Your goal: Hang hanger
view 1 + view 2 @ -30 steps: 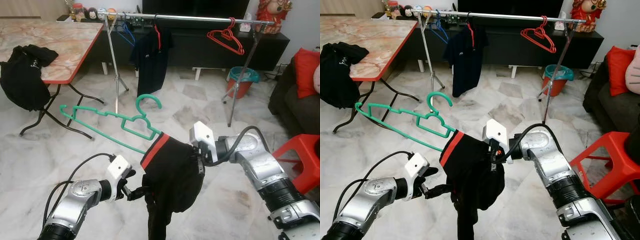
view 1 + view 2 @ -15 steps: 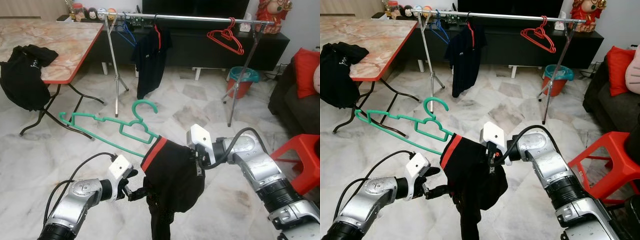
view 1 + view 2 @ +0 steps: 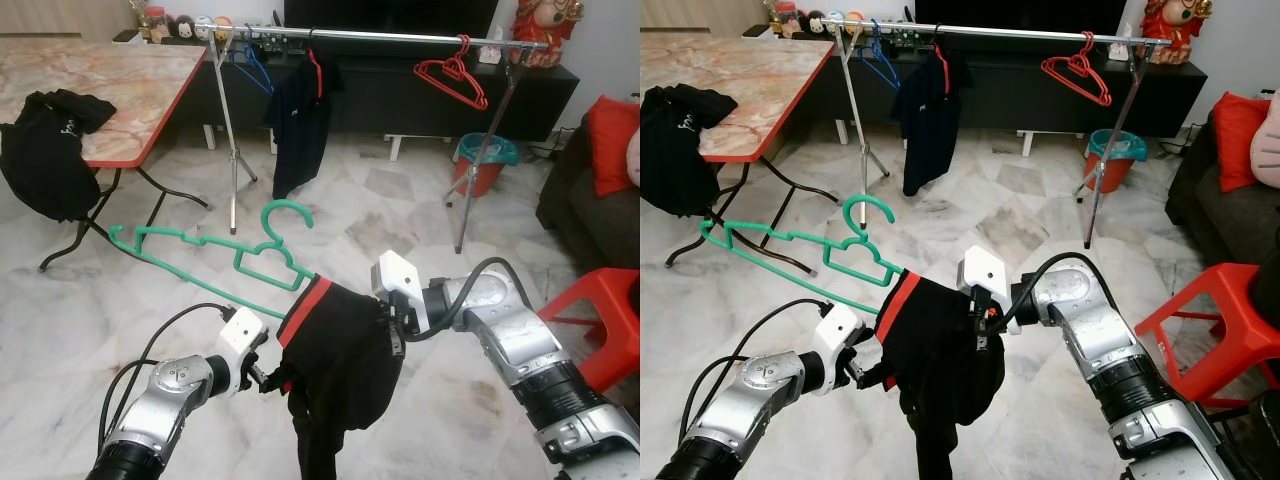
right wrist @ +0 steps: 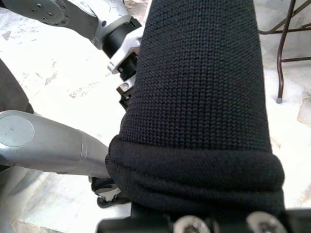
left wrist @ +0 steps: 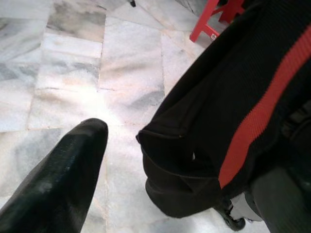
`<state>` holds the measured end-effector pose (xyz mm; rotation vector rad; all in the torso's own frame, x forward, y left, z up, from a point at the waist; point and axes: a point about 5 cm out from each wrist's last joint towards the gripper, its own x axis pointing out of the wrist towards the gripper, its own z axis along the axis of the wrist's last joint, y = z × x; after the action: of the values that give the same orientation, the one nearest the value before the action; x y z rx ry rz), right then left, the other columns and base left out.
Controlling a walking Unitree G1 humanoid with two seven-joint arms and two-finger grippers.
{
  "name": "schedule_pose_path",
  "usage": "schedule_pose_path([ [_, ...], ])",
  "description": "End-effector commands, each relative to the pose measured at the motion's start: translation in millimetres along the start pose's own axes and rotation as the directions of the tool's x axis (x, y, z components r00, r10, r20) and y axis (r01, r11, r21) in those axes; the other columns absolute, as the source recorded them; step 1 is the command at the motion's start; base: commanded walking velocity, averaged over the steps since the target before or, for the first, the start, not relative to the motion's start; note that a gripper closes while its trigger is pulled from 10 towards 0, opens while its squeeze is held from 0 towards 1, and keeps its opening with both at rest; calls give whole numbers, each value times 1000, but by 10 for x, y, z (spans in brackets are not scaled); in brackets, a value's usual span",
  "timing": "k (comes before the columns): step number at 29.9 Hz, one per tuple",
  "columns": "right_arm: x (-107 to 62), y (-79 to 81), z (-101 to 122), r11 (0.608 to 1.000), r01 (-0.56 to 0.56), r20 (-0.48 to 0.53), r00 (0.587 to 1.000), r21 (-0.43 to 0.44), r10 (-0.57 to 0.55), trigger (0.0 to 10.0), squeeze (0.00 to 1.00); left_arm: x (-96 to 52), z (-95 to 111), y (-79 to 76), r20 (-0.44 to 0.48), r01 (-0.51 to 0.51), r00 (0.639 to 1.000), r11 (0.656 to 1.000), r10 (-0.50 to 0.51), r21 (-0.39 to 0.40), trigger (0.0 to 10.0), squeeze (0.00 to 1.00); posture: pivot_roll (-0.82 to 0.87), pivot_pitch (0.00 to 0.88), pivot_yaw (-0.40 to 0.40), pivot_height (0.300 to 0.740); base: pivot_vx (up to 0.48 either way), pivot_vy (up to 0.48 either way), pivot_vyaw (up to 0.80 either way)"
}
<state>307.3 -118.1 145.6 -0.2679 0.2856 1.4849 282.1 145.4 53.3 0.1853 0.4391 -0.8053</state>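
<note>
green hanger (image 3: 215,250) is sticking out level over the marble floor (image 3: 400,210), its hook curling upward and its long arm reaching toward the robot's left, while its near end is disappearing under the red-trimmed collar of a black garment (image 3: 335,365) that is drooping from it in a bunched fold. right tool (image 3: 392,325) is pressing into the garment's right side at collar height, its fingers buried in the knit cloth, so whether they are pinched or spread cannot be told; the right wrist view is showing that cloth wrapped thickly over it. left tool (image 3: 268,378) is meeting the garment's lower left edge; in the left wrist view one black finger (image 5: 58,182) is standing apart from the hem with bare floor between them, and the other finger is not clearly visible, so its grip cannot be told either. beyond, a silver clothes rail (image 3: 380,37) is spanning the room in front of a dark tv cabinet, carrying a dark shirt (image 3: 300,115) on a dark hanger, a blue hanger (image 3: 250,65) near its left end and red hangers (image 3: 452,78) near its right end. a worktop (image 3: 110,75) with a marble-patterned top and red edge is standing at the left, with another black garment (image 3: 50,150) hanging over its near corner. a red stool (image 3: 600,320) is standing at the right.
</note>
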Motion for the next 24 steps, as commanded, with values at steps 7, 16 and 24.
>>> schedule_pose_path([
  [7,-15,8,86,1000,-2,29,1000,-26,3,10000,0,26,-6,21,11,-9,1000,1000,9,-7,0,0,-6,0,-41,740,0,0,0],
  [16,-28,28,14,1000,8,10,1000,-14,-8,10000,0,47,-59,15,12,-10,1000,1000,10,-16,0,0,-12,0,-34,740,0,0,0],
  [24,-22,40,-11,1000,9,8,1000,-7,-9,10000,0,51,-64,3,28,-5,1000,1000,6,-25,0,0,-9,0,-31,740,0,0,0],
])
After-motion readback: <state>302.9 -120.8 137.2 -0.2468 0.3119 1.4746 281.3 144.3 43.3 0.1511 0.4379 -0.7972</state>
